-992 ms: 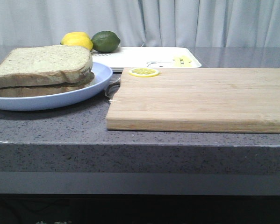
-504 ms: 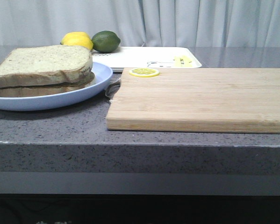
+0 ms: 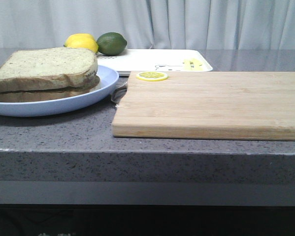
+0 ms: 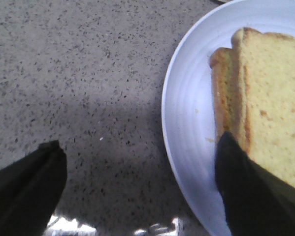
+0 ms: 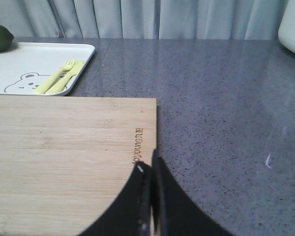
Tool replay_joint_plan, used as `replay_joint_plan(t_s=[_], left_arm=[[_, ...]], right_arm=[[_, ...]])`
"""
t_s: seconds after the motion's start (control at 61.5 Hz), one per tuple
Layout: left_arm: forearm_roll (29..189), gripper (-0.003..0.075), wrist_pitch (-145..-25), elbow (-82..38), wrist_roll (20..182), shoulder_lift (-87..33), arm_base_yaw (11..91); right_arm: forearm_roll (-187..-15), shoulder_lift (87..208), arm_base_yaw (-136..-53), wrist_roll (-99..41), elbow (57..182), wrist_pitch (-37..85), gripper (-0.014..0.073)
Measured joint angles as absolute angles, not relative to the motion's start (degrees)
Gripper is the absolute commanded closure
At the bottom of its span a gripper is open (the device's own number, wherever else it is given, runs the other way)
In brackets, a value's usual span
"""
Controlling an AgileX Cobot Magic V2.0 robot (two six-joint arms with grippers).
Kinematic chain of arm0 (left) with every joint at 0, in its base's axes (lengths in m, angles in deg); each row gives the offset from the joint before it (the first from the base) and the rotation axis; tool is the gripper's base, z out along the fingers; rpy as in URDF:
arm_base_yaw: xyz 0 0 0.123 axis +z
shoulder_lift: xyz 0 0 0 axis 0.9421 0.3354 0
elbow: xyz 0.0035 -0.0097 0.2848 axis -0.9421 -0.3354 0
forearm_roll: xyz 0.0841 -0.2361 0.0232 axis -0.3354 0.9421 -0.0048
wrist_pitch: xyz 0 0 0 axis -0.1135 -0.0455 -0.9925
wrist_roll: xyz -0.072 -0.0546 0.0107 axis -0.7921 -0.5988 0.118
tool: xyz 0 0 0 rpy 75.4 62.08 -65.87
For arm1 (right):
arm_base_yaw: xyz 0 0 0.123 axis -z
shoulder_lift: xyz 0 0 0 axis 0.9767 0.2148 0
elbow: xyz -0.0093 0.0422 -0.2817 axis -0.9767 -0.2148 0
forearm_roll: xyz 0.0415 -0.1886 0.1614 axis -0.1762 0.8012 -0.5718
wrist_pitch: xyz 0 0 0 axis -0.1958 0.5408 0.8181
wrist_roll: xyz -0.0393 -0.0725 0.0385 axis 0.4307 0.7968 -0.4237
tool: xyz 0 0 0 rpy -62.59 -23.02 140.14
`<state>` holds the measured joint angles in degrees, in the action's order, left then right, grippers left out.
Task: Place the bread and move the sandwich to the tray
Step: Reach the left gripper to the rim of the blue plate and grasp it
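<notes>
The sandwich (image 3: pixel 44 73) lies on the pale-blue plate (image 3: pixel 103 81) at the table's left, two bread slices stacked; the egg is hidden. I see no separate bread slice. The white tray (image 3: pixel 157 60) lies behind the cutting board. In the left wrist view my left gripper (image 4: pixel 140 140) is open and empty, straddling the plate's rim (image 4: pixel 179 123), one finger (image 4: pixel 245 187) over the edge of the sandwich (image 4: pixel 265 113), the other over bare table. In the right wrist view my right gripper (image 5: pixel 148 164) is shut and empty above the board's edge, with the tray (image 5: pixel 34 61) beyond. Neither gripper shows in the front view.
A light wooden cutting board (image 3: pixel 211 103) fills the middle and right, with a lemon slice (image 3: pixel 151 76) at its far left corner. A lemon (image 3: pixel 81 42) and a lime (image 3: pixel 111 43) sit behind the plate. A white object (image 5: pixel 292 27) stands at the far right.
</notes>
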<state>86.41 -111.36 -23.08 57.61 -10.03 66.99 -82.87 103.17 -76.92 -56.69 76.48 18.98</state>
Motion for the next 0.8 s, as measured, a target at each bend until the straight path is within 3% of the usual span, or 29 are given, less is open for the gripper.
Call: replay_joint_plan(t_s=[0.163, 0.39, 0.569, 0.748, 0.797], left_arm=[[86.48, 0.0143, -111.45, -18.21, 58.14, -1.76, 66.99], [86.91, 0.0285, -111.58, -15.26, 59.19, 5.8, 66.28], [87.71, 0.0465, -111.22, -14.52, 59.22, 7.26, 66.02], [88.38, 0.0725, -111.1, -14.42, 59.22, 7.25, 65.93], [88.5, 0.0738, -110.99, -14.4, 59.22, 7.25, 65.93]], right_arm=[[-82.87, 103.17, -76.92, -56.69, 76.48, 18.98, 0.0655], [-82.87, 103.17, -76.92, -56.69, 76.48, 18.98, 0.0655], [-82.87, 103.17, -76.92, -56.69, 76.48, 18.98, 0.0655], [-82.87, 103.17, -76.92, -56.69, 76.48, 18.98, 0.0655], [-82.87, 103.17, -76.92, -56.69, 76.48, 18.98, 0.0655]])
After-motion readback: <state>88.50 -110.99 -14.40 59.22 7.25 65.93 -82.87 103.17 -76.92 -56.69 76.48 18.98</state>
